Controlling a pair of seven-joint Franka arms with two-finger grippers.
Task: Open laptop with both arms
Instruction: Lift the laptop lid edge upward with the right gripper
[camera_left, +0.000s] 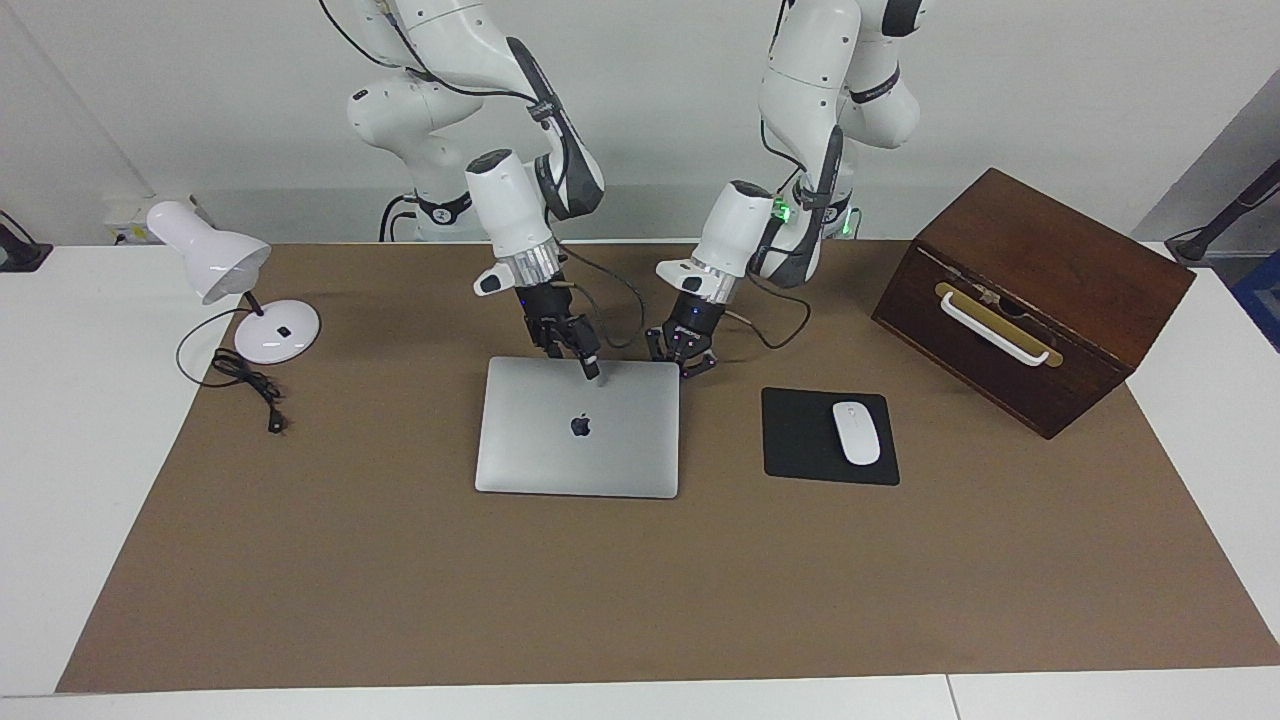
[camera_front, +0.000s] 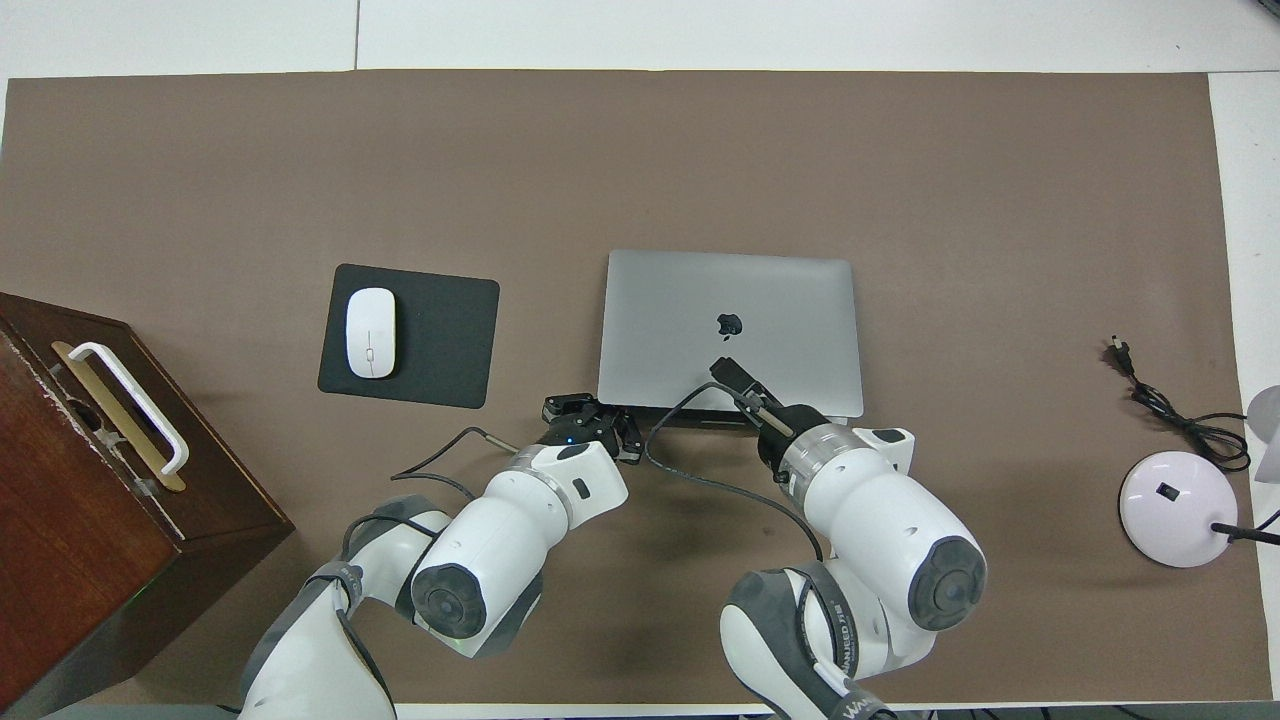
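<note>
Laptop (camera_left: 578, 427) lies shut mid-mat beside the mouse pad (camera_left: 829, 437); right gripper (camera_left: 590, 368) w/ fingers apart, holding nothing, presses the lid near its robot-side edge, prob. to steady it, while left gripper (camera_left: 683, 358), closed, sits at the corner to lift.

An apple logo (camera_left: 580, 425) stands at the centre of the lid of the closed laptop (camera_left: 530, 450). In the overhead view, dark lettering (camera_front: 848, 658) runs along the grey band of the right arm (camera_front: 880, 560), too small to read for certain.
</note>
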